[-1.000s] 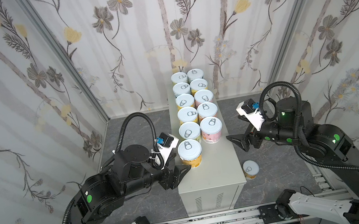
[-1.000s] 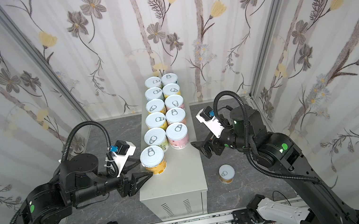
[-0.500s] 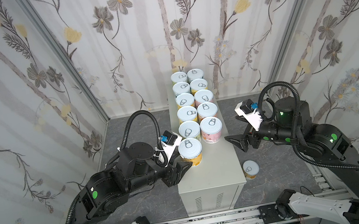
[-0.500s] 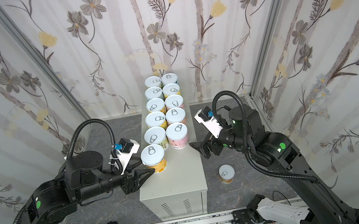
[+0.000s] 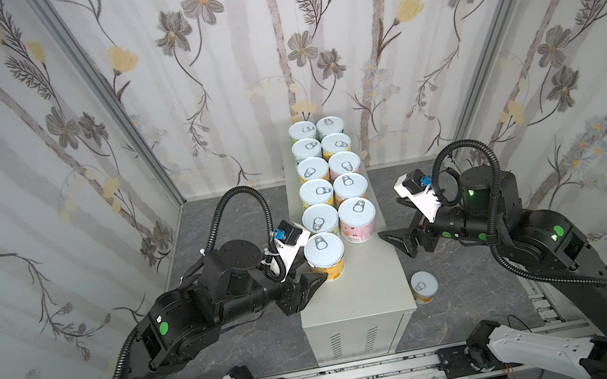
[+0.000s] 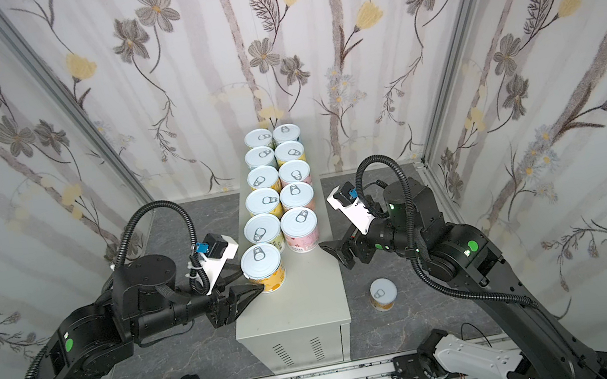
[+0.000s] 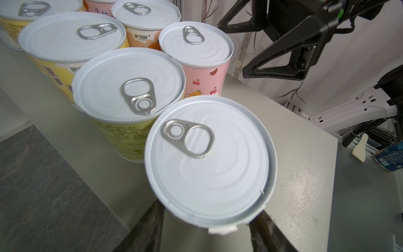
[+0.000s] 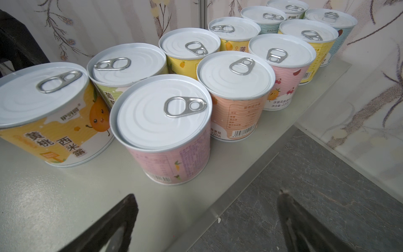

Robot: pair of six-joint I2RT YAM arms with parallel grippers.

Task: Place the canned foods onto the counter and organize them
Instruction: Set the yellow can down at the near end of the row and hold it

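Several canned foods stand in two columns on the pale counter (image 5: 357, 286) (image 6: 304, 300). An orange-labelled can (image 5: 324, 252) (image 6: 261, 265) (image 7: 209, 157) (image 8: 43, 104) stands at the near end of the left column. My left gripper (image 5: 314, 271) (image 6: 250, 282) (image 7: 208, 208) is shut on it, one finger on each side under the lid. My right gripper (image 5: 398, 243) (image 6: 337, 256) (image 8: 206, 196) hangs open over the counter's right edge, short of the nearest pink can (image 5: 357, 217) (image 8: 161, 122). One more can (image 5: 424, 286) (image 6: 383, 293) stands upright on the floor, right of the counter.
The dark marbled floor (image 5: 235, 337) lies on both sides of the counter. Flowered walls close in the back and sides. A rail (image 5: 368, 373) runs along the front. The counter's near part is bare, with vent slots (image 5: 354, 342) on its front face.
My left gripper has stayed at the orange can and its jaws have narrowed round it. The right arm has hardly shifted.
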